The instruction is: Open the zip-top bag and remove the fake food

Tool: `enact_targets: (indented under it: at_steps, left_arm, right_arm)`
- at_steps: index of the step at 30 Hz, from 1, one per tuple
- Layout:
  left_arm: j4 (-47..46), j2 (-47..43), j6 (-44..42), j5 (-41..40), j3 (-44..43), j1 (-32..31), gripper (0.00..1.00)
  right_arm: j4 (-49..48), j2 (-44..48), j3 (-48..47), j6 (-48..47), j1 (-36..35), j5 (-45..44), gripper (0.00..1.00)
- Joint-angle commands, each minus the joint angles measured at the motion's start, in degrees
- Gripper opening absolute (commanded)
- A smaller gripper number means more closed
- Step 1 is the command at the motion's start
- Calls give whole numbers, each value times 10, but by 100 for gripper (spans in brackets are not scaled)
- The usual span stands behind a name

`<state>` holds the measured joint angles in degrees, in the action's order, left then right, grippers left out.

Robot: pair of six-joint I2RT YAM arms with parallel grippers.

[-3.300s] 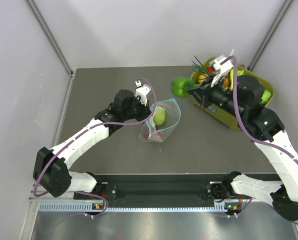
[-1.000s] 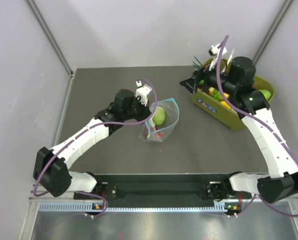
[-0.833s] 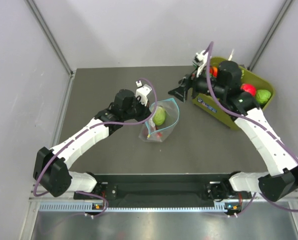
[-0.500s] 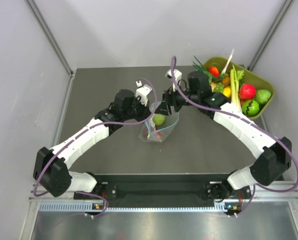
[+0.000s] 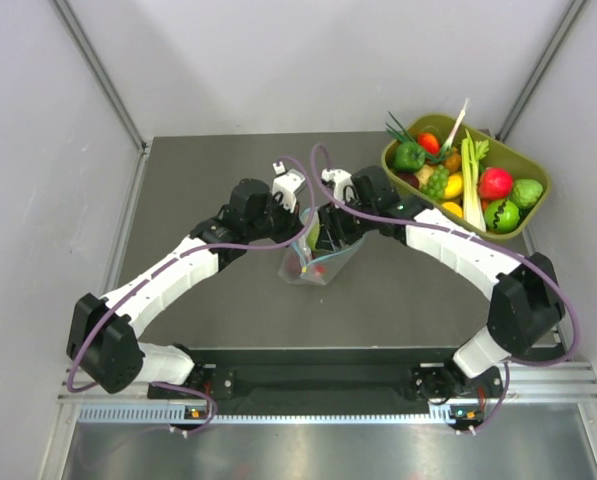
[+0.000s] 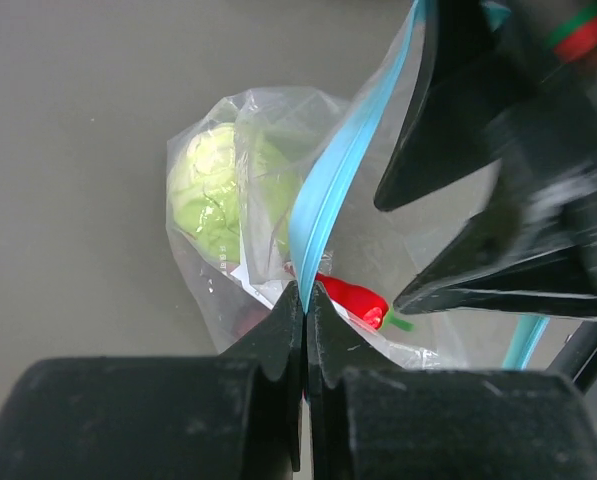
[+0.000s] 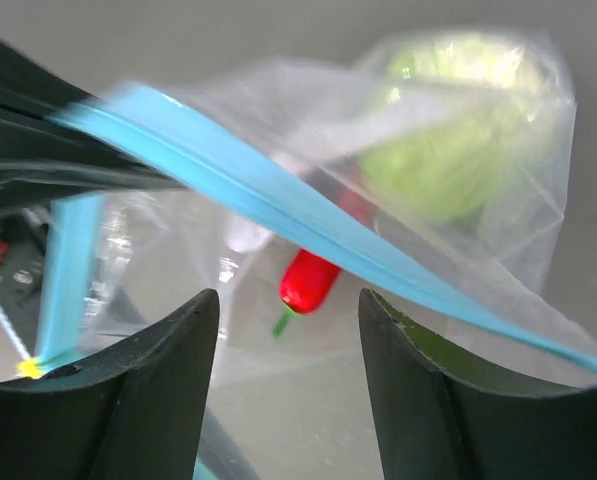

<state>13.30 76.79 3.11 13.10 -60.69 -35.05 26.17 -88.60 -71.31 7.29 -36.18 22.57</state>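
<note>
**A:** From above, where was everything?

**B:** The clear, crinkly zip-top bag (image 5: 326, 262) stood mouth-up on the dark table (image 5: 208, 170). My left gripper (image 5: 298, 225) was at the bag's left rim. My right gripper (image 5: 333, 240) was over its mouth from the right, so it was the nearer one to the food. The olive-green plastic tub (image 5: 534, 215) sat well off to the bag's right, farther back.

**A:** And your left wrist camera?

**B:** My left jaws were clenched on the teal-blue zip strip (image 6: 330, 195), pinning that lip of the bag. Inside the bag, the pale green round toy cabbage (image 6: 210, 190) lay left of the strip. The long red toy chili (image 6: 350, 296) lay low down, just past it.

**A:** The right wrist camera?

**B:** My right jaws stood apart, gripping nothing. The chili lay dead ahead between them, deep in the bag, with the cabbage up and to its right. The chili's long axis ran away from me, stem end nearest, and so crossed my closing line. I judged that a fair set-up for a pinch across its width. I couldn't tell whether film lay between my fingers and the chili.
</note>
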Motion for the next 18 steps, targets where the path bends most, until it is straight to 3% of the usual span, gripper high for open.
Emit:
enact_targets:
  at_steps: [1,18]
  left_arm:
    - [-13,4,2,11,-22,-4,0]
    - [-17,5,37,11,-22,-27,0]
  right_arm:
    - [2,-16,13,-11,-19,-50,57]
    - [-65,-64,86,42,-93,-112,54]
